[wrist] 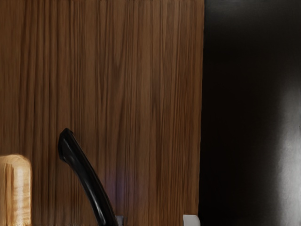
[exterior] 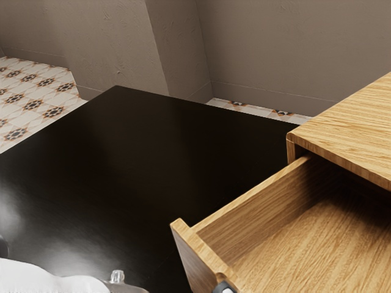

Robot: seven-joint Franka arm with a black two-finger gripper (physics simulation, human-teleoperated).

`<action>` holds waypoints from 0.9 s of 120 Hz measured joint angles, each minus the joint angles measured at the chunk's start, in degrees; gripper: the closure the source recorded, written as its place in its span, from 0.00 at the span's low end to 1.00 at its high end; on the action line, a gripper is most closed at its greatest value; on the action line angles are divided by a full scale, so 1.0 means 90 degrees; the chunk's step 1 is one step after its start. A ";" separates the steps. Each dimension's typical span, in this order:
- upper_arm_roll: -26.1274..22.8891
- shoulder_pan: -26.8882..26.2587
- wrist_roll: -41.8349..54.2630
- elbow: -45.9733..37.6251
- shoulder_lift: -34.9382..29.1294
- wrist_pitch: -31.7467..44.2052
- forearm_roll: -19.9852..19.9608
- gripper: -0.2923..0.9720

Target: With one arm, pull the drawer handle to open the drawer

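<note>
One arm (exterior: pixel 36 282) is noted at the exterior view's lower left edge, low beside the table (exterior: pixel 122 159). The gripper's state cannot be told: whether it is spread, pressed together or pinching the handle is not settled by either view.

Handle (wrist: pixel 84 181): black, curved, seen close under the hand in the wrist view, standing off the drawer front (wrist: pixel 131 94). A hold on it can be neither confirmed nor ruled out.

Drawer (exterior: pixel 256 207): drawn well out of the cabinet (exterior: pixel 360 128), toward the exterior view's lower left. Its side wall and a long run of its bare floor are exposed. Its back end is lost in shadow under the cabinet top, so the travel left cannot be read.

Table: black, glossy, beneath drawer and cabinet. Tiled floor (exterior: pixel 30 97) and plain walls are seen beyond.

Progress, as judged: the opening is largely done, since the drawer stands plainly open. What is left, if anything, is taken to be a short last stretch of pull, then release of the handle and withdrawal of the arm. Full extension is not shown.
</note>
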 joint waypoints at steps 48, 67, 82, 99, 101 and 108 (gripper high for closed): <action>0.0145 -0.0065 0.0036 0.0079 0.0009 -0.0178 -0.0073 0.75; 0.0227 -0.0072 0.0053 0.0086 0.0009 -0.0239 -0.0055 0.64; 0.0248 -0.0072 0.0061 0.0110 0.0002 -0.0277 -0.0047 0.59; 0.0251 -0.0080 0.0066 0.0273 -0.0005 -0.0373 -0.0042 0.56; 0.0251 -0.0080 0.0067 0.0317 -0.0003 -0.0394 -0.0041 0.56; 0.0254 -0.0075 0.0068 0.0554 0.0032 -0.0503 -0.0038 0.56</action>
